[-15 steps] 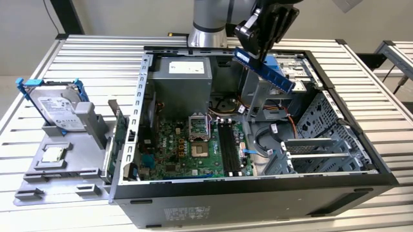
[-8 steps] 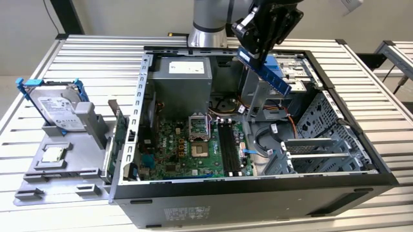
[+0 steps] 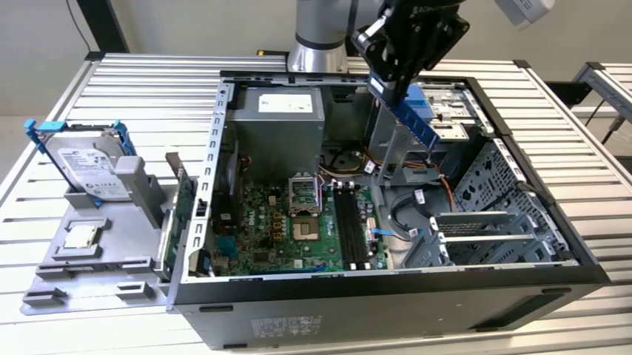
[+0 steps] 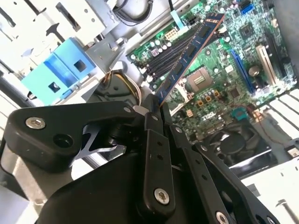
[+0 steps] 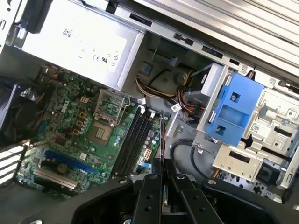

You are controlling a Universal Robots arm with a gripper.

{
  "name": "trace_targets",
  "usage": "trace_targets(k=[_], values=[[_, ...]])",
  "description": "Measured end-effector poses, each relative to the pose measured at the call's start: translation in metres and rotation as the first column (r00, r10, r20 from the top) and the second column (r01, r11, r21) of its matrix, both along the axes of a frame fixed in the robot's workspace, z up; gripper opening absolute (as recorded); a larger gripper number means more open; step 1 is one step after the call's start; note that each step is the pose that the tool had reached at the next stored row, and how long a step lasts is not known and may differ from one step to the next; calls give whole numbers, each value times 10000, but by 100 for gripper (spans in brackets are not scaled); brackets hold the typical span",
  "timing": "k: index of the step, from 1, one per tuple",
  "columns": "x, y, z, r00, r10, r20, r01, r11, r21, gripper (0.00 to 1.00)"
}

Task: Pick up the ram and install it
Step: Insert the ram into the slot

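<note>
Currently, item by item:

1. Gripper [image 3: 400, 87], one, black. Its fingers are pinched onto the upper end of the ram [image 3: 415, 122]. In both wrist views the fingers [image 4: 153, 122] [image 5: 148, 196] meet on the stick's edge.
2. Ram, one, a blue-green stick with dark chips [image 4: 189, 56]. It is held in the air over the open computer case [image 3: 395, 303], at about one o'clock from the case's middle in the exterior view. It hangs tilted, with its free end pointing toward five o'clock, clear of the board. In the first wrist view it shows edge-on as a thin line [image 5: 161, 135].
3. Memory slots [image 3: 351, 222], black and side by side, four as best counted in the first wrist view [image 5: 135, 140]. They lie at about seven o'clock from the ram in the exterior view. None holds a stick.
4. Motherboard [image 3: 281, 248], one, green, with one processor socket [image 3: 304, 222].
5. Power supply [image 3: 281, 118], one, grey, at twelve o'clock from the socket.
6. Blue drive bracket [image 5: 236, 109], one.
7. Grey tray [image 3: 59, 288], one, at nine o'clock from the case, on the slatted table [image 3: 148, 74]. It carries one hard drive [image 3: 89, 174] in a blue frame and one square processor chip [image 3: 79, 237].
</note>
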State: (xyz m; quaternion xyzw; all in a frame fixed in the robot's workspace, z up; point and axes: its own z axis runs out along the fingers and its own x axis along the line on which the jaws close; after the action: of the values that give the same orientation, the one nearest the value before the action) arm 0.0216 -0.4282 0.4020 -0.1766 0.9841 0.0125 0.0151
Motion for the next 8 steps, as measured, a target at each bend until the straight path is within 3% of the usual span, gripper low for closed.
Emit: trace_targets(k=[4, 8], values=[[0, 0, -1, 9978, -661, 0, 661, 9978, 0, 0], [0, 0, -2, 9913, -1315, -1, 1315, 9913, 0, 0]])
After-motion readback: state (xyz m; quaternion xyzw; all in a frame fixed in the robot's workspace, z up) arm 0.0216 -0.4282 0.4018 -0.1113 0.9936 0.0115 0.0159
